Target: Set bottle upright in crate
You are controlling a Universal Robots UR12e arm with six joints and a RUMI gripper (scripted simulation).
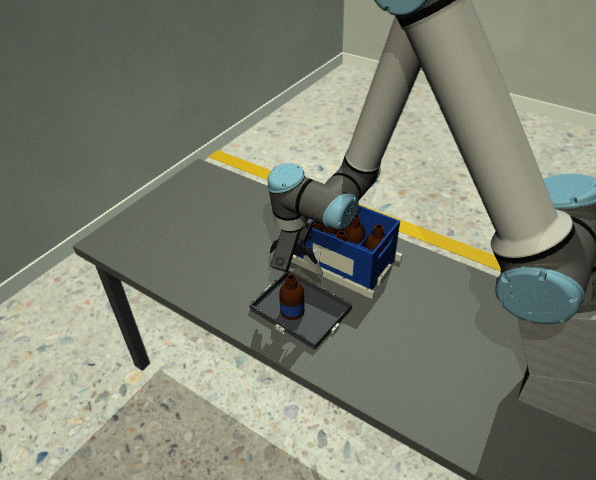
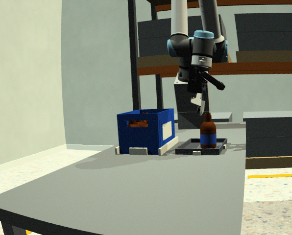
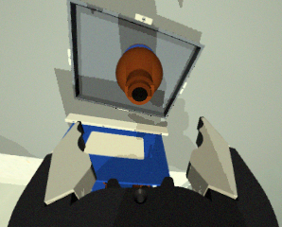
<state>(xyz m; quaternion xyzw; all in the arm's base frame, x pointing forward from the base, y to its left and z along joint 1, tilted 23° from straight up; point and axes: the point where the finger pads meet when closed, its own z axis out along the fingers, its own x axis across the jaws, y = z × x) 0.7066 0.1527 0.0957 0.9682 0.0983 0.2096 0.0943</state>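
Observation:
A brown bottle [image 1: 291, 298] with a blue label stands upright on the dark tray [image 1: 306, 308]. It also shows in the exterior view [image 2: 207, 131] and from above in the wrist view [image 3: 139, 76]. My gripper [image 1: 294, 259] is open and empty, pointing down just above and slightly behind the bottle's neck; it also shows in the exterior view [image 2: 200, 105] and the wrist view [image 3: 140, 158]. The blue crate [image 1: 353, 246] stands right beside the tray and holds several brown bottles upright.
The crate [image 2: 146, 130] sits between pale blocks on the table. The tray [image 2: 199, 146] lies near the table's edge. Shelving and boxes stand behind the table in the exterior view. The arm's base stands at the table's right end.

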